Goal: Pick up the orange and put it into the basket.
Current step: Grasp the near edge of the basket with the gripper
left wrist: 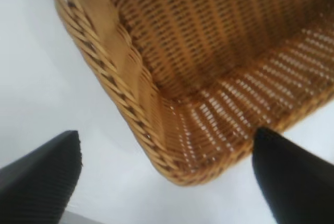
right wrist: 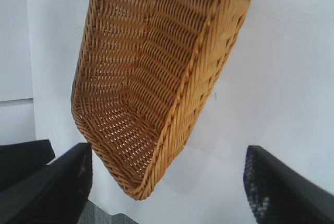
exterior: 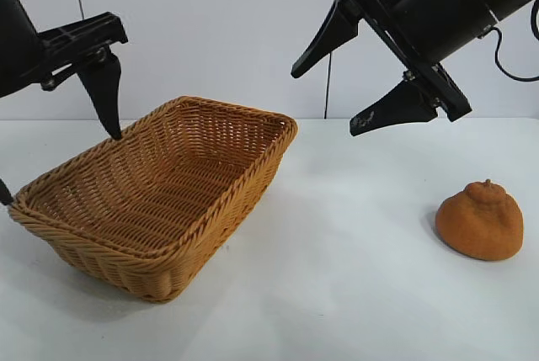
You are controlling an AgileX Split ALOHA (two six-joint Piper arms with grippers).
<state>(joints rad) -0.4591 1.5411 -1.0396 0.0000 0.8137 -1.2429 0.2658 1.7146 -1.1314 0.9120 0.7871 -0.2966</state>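
White surface (exterior: 354, 294) carrying the basket (exterior: 160, 188), a large rectangular wicker container standing upright at the exterior view's left, and the orange (exterior: 480, 220), resting on the surface well apart from the basket at the right. Right gripper (exterior: 333, 83), raised above the surface between basket and orange and angled downward, jaws spread wide with nothing between them; left gripper (left wrist: 167, 179), hanging over the basket's left rim, likewise spread wide and empty, 1 finger (exterior: 103, 92) pointing down beside the rim
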